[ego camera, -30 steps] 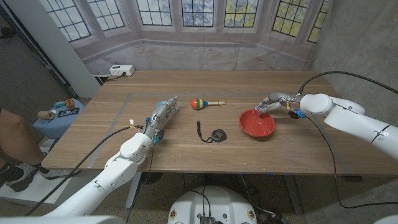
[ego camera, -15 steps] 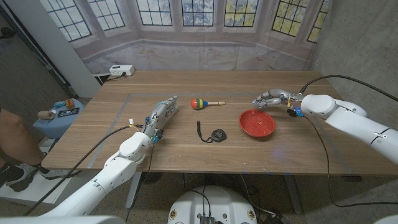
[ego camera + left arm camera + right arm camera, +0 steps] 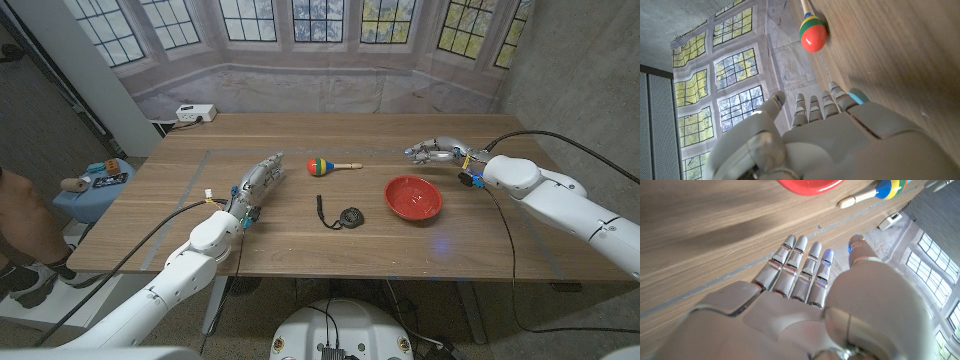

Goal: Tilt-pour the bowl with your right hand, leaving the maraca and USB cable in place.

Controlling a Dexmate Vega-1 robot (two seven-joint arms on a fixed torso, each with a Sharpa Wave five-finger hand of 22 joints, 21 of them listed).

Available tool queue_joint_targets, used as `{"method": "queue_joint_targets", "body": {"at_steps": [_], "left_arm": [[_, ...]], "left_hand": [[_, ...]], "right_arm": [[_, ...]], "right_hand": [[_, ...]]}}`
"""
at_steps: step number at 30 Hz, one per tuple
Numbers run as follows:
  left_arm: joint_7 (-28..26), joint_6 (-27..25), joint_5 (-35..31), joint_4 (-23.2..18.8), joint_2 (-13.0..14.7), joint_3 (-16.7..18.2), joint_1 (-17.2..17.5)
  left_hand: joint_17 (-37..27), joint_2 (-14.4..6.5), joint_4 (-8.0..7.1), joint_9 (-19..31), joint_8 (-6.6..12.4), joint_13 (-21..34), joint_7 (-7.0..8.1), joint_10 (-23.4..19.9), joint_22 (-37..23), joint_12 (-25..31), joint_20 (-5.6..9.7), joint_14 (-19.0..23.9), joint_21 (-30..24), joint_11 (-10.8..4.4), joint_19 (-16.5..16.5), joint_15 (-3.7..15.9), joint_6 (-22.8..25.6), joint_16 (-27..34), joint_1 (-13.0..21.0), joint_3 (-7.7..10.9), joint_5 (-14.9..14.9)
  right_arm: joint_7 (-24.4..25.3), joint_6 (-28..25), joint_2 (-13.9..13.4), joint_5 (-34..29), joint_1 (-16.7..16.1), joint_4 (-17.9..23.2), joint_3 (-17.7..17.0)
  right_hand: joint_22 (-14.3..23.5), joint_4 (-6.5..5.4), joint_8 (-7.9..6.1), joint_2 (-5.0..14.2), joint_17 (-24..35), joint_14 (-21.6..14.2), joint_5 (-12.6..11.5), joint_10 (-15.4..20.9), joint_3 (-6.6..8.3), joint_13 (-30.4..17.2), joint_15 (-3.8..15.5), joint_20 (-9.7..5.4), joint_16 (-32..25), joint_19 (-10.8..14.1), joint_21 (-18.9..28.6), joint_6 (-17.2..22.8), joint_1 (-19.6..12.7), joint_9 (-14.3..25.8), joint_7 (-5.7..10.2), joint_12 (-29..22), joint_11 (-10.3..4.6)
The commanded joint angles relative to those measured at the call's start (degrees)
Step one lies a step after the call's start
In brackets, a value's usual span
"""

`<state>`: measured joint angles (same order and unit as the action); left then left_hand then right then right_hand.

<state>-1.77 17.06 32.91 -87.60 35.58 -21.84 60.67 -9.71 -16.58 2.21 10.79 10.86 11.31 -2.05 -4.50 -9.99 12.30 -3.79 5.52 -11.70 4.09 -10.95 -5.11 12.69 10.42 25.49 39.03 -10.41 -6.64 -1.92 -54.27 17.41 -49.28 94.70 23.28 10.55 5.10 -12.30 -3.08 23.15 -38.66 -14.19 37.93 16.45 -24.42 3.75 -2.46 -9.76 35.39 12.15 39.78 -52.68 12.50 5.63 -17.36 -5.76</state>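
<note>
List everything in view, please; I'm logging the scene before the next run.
bowl: one, red, upright on the table's right half, nothing touching it.
maraca: one, red, yellow, green and blue head with a pale wooden handle, lying at the middle toward the far side.
cable: one, black, coiled, near the middle, left of the bowl.
table: one, brown wood, bearing all three.
power strip: one, white, at the far left corner.
stool: one, blue, left of the table, small things on it.
person: one, partly seen at the left edge.
left hand: grey, above the table left of the maraca, holding nothing.
right hand: grey, fingers apart, behind the bowl, holding nothing.
</note>
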Motion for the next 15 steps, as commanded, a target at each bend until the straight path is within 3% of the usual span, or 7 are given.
{"method": "queue_joint_targets", "body": {"at_steps": [1,7,15], "left_arm": [[0.0,-0.1,-0.2,-0.3,-0.1,0.0,-0.5],[-0.6,-0.2,-0.4,-0.9,-0.2,0.0,-0.2],[-1.7,0.8,0.2,-1.8,-0.7,0.9,0.8]], "left_hand": [[-0.3,6.3,-0.24,0.1,0.01,0.1,-0.13,-0.3,-0.2,-0.1,-0.11,0.3,0.2,-0.14,-0.2,-0.04,0.3,0.1,-5.9,-0.05,-0.5],[-0.3,6.3,-0.2,0.1,0.01,0.1,-0.14,-0.3,-0.2,-0.1,-0.06,0.3,0.1,-0.17,-0.3,-0.03,0.3,0.1,-5.8,-0.06,-0.5],[-0.3,6.3,-0.32,0.1,0.05,0.1,-0.27,-0.3,-0.2,-0.1,-0.13,0.2,0.2,-0.09,-0.2,-0.11,0.4,0.1,-5.9,-0.07,-0.5]], "right_arm": [[3.0,6.4,2.4,3.5,-1.8,-2.6,-2.4],[3.8,9.4,3.9,4.6,-2.2,-4.2,-3.0],[4.1,15.0,8.2,6.8,-2.1,-8.2,-3.1]], "right_hand": [[0.1,-0.6,0.12,0.42,-0.1,0.2,-0.2,-0.4,0.25,0.0,4.67,0.18,-0.5,0.6,0.3,-0.4,0.7,0.2,-0.23,0.2,0.06],[0.1,-1.34,0.2,1.34,-0.5,0.3,0.0,-0.3,0.21,0.2,4.36,0.22,-0.7,0.6,0.3,-0.6,1.9,0.1,-0.24,0.6,0.17],[0.2,-2.12,0.88,2.58,-1.4,1.0,0.3,-1.8,0.26,0.7,3.66,0.34,-0.8,0.5,0.3,-2.4,3.4,-0.1,-0.61,1.8,0.42]]}}
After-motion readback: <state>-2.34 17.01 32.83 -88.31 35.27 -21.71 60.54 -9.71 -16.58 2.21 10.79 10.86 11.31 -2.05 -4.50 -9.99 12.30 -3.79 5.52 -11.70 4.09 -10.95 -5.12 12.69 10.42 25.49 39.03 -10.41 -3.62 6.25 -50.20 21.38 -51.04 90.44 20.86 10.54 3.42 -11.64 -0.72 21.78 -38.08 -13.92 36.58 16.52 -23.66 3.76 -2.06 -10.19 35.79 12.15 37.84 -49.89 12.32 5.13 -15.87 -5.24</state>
